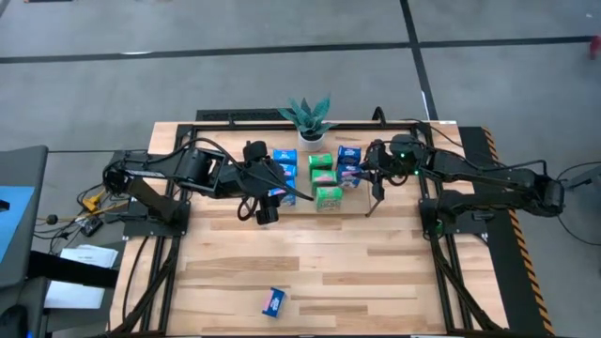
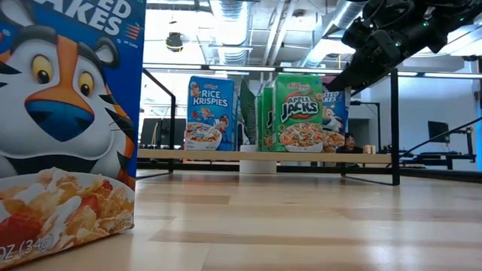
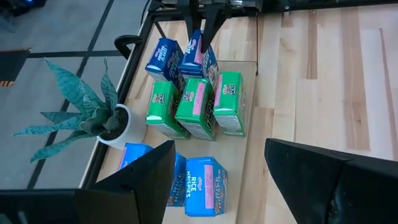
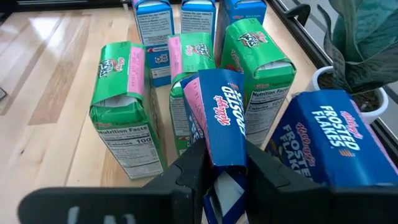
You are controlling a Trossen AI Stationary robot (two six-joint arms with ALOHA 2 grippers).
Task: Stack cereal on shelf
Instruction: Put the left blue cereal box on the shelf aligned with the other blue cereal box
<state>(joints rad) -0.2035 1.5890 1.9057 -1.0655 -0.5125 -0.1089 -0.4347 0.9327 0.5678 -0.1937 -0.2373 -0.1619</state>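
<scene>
A: Cereal is mostly gathered on the shelf (image 1: 296,199) already, at the far edge of the tabletop (image 1: 376,272), just in front of the potted plant (image 1: 310,117). Three green boxes (image 3: 198,107) are seen standing close together in the middle of the board, with blue boxes (image 3: 163,57) on either side of them.

B: Is anything being placed at present?

A: One blue Frosted Flakes box (image 4: 221,121) is held in the right gripper (image 4: 217,171), its fingers closed on the upper end of the carton, which is tilted. It is carried over the right end of the shelf, just beside the green boxes and another blue box (image 4: 333,140). Whether it is touching the board cannot be told.

B: And the left gripper (image 3: 217,168)?

A: It is held above the left end of the shelf with its fingers apart and nothing between them; blue Rice Krispies boxes (image 3: 205,186) are seen below it.

B: What remains to be done?

A: One blue box (image 1: 274,300) is standing alone near the front edge of the tabletop, well apart from the shelf. It is judged that the held carton has yet to be set down and released, and that the stray box must then be fetched. No box is seen resting on top of another, so any stacking in layers is judged not yet begun.
</scene>
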